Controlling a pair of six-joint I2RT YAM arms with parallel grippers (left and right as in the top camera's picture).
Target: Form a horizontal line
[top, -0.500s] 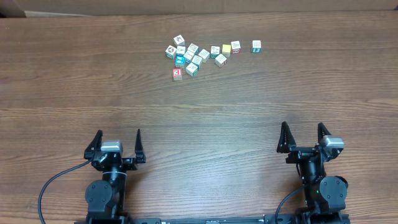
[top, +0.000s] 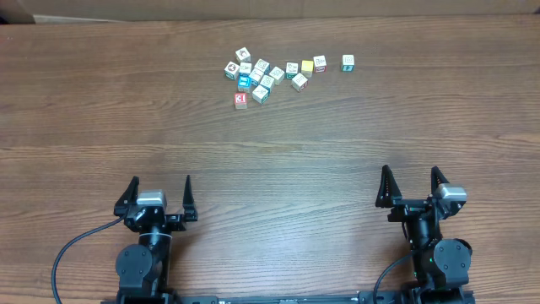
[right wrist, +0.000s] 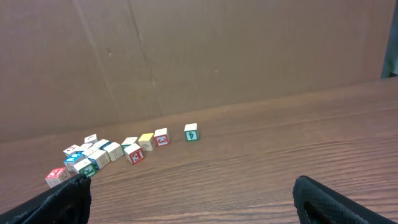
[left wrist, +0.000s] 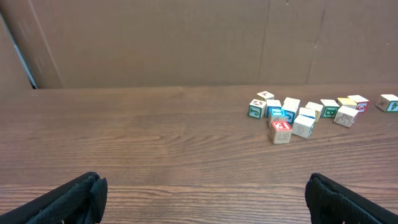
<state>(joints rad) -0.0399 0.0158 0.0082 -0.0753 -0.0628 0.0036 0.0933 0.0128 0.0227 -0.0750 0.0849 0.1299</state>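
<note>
Horizontal line (top: 307, 66): in the overhead view you have only a loose row of tiny picture cubes, upper centre of the frame, right of the main group. It holds four cubes. Three sit close together, rising slightly to the right: a green-edged white cube (top: 292, 69), a yellow cube (top: 307, 66) and a white cube with a red mark (top: 320, 62). The fourth, a white cube with a green mark (top: 348, 62), stands apart further right.

Just left of the row lies an irregular cluster (top: 256, 75) of similar cubes. You can count about eleven, but they are packed tightly, so treat that figure as approximate. One red-faced cube (top: 240, 100) sits at its lower left edge.

Everything rests on the brown wood-grain table (top: 101, 127). Brown cardboard panels (left wrist: 186, 37) stand behind it in both wrist views.

There are two arms, both at the bottom of the overhead frame and well apart from the cubes. The left gripper (top: 160, 181) has its jaws spread wide and holds nothing. The right gripper (top: 410, 171) is likewise spread wide and empty.
</note>
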